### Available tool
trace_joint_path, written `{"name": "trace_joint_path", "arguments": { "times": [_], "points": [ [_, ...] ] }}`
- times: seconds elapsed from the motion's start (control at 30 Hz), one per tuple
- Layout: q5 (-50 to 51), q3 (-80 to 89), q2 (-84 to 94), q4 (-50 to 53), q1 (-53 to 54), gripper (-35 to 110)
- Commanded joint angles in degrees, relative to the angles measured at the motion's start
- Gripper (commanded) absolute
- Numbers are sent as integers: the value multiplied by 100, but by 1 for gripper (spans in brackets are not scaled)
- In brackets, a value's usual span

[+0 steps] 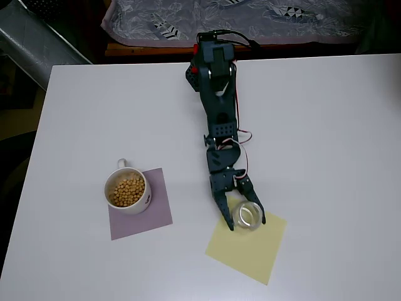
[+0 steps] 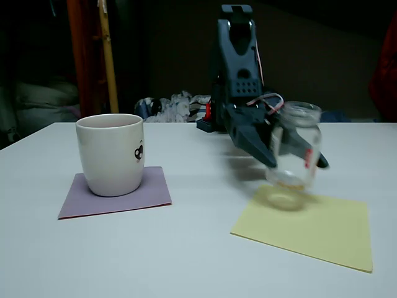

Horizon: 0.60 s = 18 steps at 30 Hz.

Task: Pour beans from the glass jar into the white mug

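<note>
With the beans (image 1: 127, 191) in the mug (image 1: 127, 192) well apart on its purple mat (image 1: 141, 204), the gripper (image 1: 247, 221) clasps the empty jar (image 1: 247, 215) between its fingers, held just above the yellow mat (image 1: 246, 245), so pouring looks finished; next: lower it and release.

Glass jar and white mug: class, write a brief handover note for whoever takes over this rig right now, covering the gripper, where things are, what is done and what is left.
Gripper: shut on the glass jar, fingers on either side of it, holding it upright just above the yellow paper.
Glass jar: looks empty.
Beans: in the white mug, which stands on the purple paper to the left in both views.
Done: the pour, judging by the beans in the mug.
Left: set the jar down on the yellow paper, release, withdraw.
</note>
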Motion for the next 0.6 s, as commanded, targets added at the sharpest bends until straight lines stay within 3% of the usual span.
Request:
{"name": "trace_joint_path", "arguments": {
  "times": [0.0,0.2,0.43,0.57],
  "points": [
    [-97,-571,-299,-167,-114,28],
    [-97,-1099,-835,-167,-185,31],
    [-114,-1178,-949,-167,-141,49],
    [0,-1020,-729,-176,-70,51]
  ]
}}
